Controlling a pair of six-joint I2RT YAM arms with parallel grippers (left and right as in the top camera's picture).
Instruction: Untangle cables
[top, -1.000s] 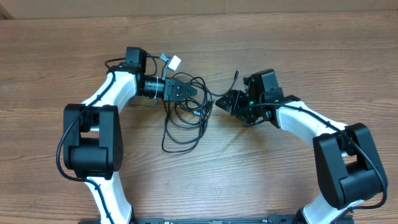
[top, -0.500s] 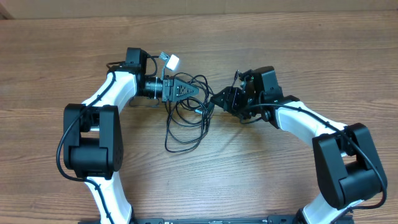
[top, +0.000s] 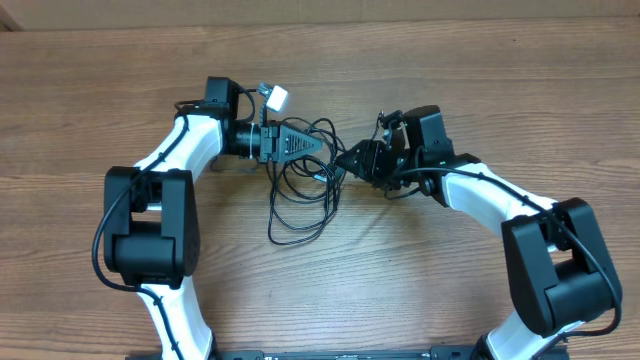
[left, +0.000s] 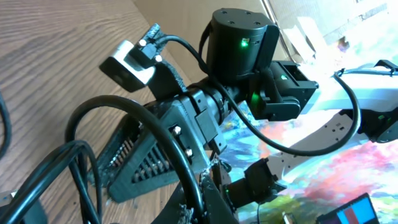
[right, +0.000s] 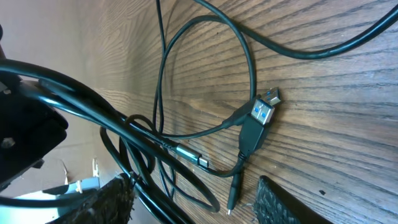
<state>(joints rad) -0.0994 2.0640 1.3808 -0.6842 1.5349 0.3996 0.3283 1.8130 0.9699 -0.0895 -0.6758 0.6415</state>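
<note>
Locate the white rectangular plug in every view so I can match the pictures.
Overhead: the white rectangular plug sits upper centre-left, just above the tangle.
Left wrist: upper left, over bare wood.
Right wrist: not in it.
Shared landmark: the thin black cables, visible in all three.

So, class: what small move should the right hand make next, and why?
Probably open the right hand wider to take the cord behind the USB plug, lying between its open fingers; the shut left hand sits among the cables, so a pull might free that end.
</note>
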